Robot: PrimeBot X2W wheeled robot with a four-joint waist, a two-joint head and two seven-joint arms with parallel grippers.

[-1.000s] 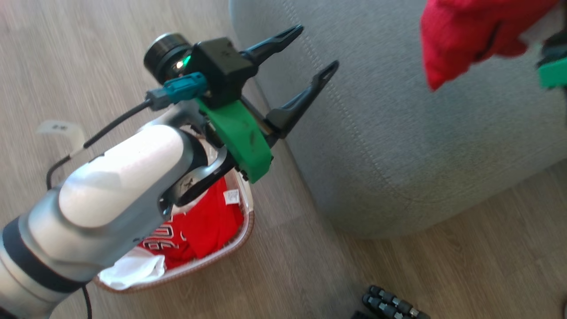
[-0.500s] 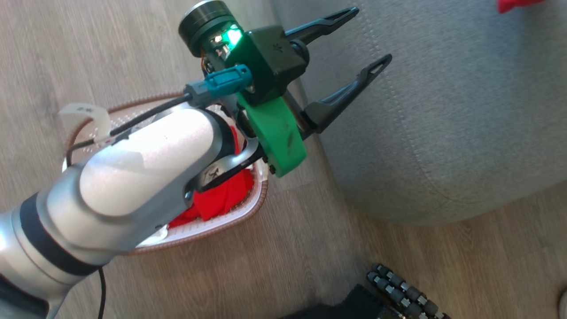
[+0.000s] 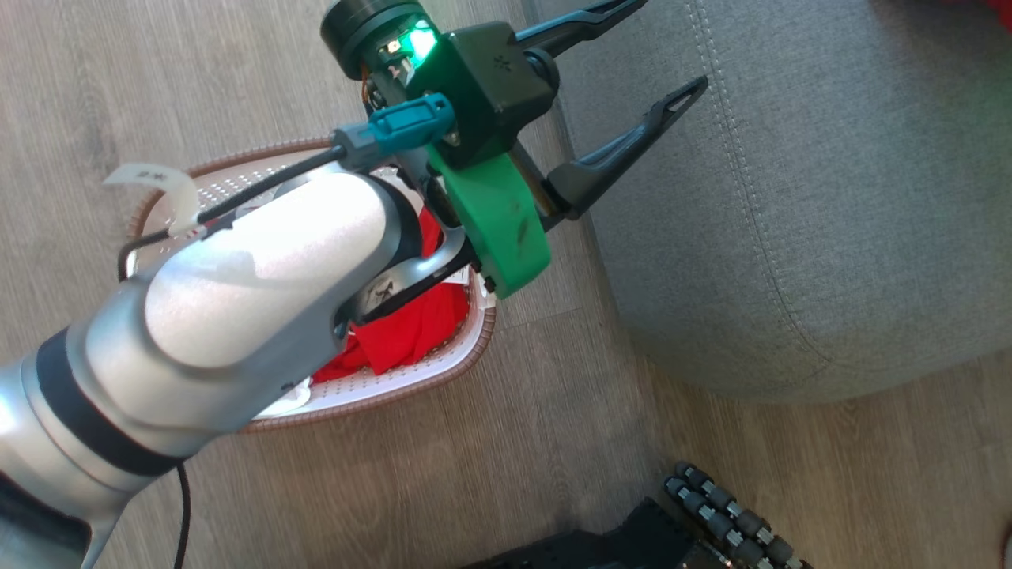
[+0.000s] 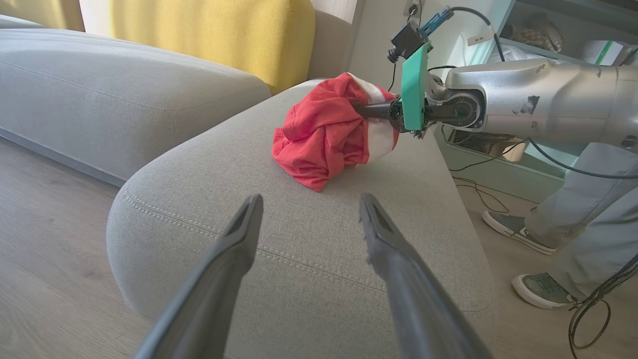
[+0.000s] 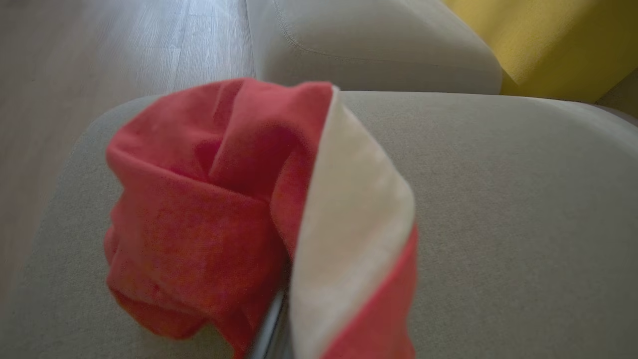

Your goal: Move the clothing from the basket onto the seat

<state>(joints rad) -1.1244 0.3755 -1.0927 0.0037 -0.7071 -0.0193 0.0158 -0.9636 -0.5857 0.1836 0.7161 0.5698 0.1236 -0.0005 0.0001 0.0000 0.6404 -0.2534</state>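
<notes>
Right gripper has come down since a second ago: the red garment [image 4: 324, 134], then at upper right, now barely edges the head view's top corner. Right gripper [image 4: 376, 110] is clamped into it over the seat [image 4: 299, 269]; its fingertips are buried and contact with the cushion is unclear. Left gripper [image 3: 668, 43] is spread wide and empty at the seat's edge. Remaining clothing [image 3: 411, 332] lies in the basket [image 3: 411, 381], largely hidden by the forearm [image 3: 261, 269].

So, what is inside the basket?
Red clothing and a bit of white fabric lie in the basket. The left forearm covers most of its inside, so the rest is hidden.
</notes>
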